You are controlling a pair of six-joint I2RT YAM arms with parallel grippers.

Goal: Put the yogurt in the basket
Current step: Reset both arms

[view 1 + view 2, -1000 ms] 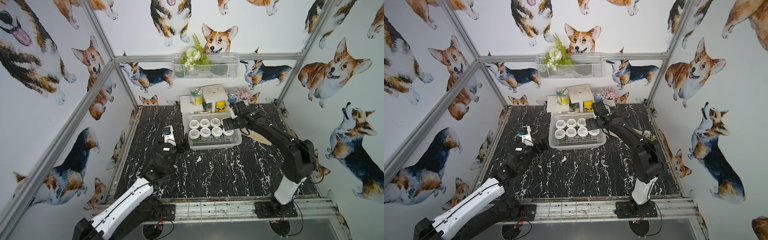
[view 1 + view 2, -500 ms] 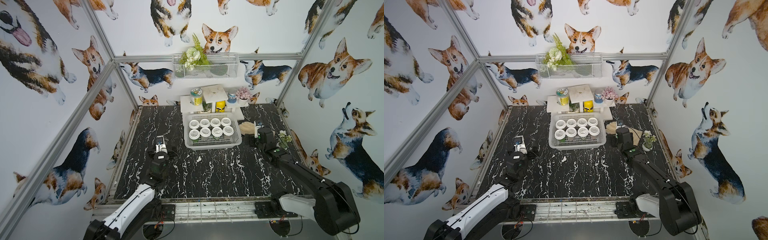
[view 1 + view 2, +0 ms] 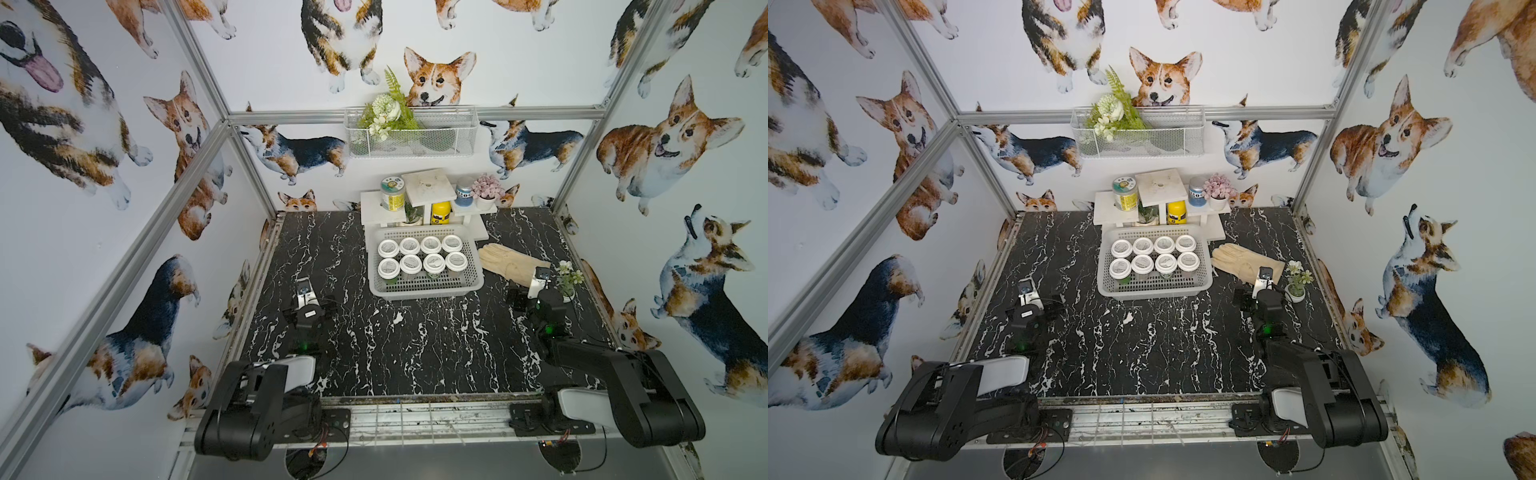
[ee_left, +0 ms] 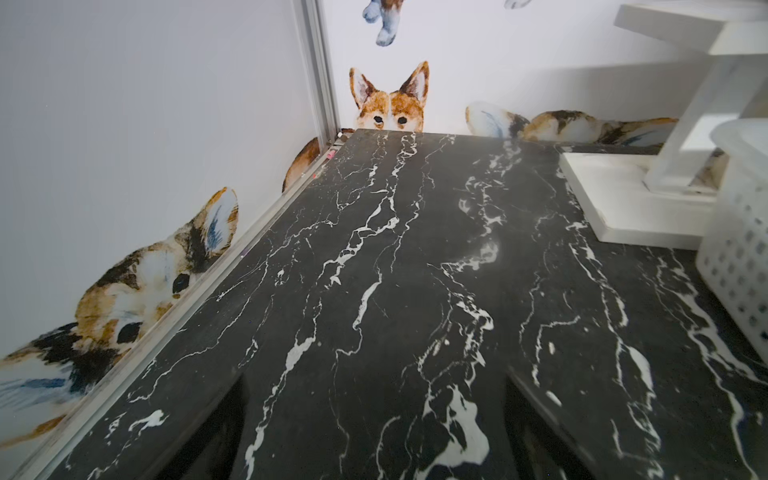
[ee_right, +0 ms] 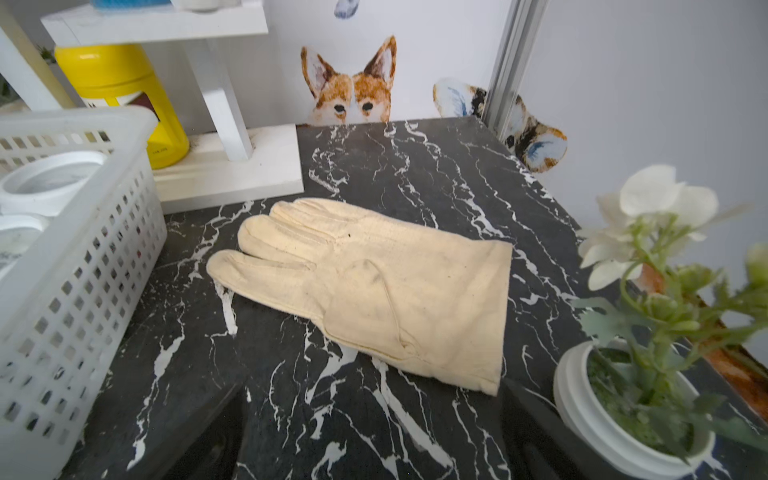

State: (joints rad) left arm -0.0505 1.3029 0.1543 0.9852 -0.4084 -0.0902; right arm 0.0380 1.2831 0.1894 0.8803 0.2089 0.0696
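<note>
While both arms sit low at the near side of the tabletop (image 3: 415, 353), the left gripper (image 3: 309, 308) and the right gripper (image 3: 536, 297) stand wide open and empty. All eight yogurt cups (image 3: 434, 262) stand upright in two rows inside the basket (image 3: 426, 292), apart from both.

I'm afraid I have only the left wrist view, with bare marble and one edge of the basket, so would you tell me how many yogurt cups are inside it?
Observer: Eight yogurt cups stand in the basket, in two rows of four.
Operator: Thank you; what lies beside it?
Observer: A cream glove lies on the table, on the robot's right of it.
Operator: And the right gripper?
Observer: The right gripper is open and holds nothing, near the glove's cuff.
</note>
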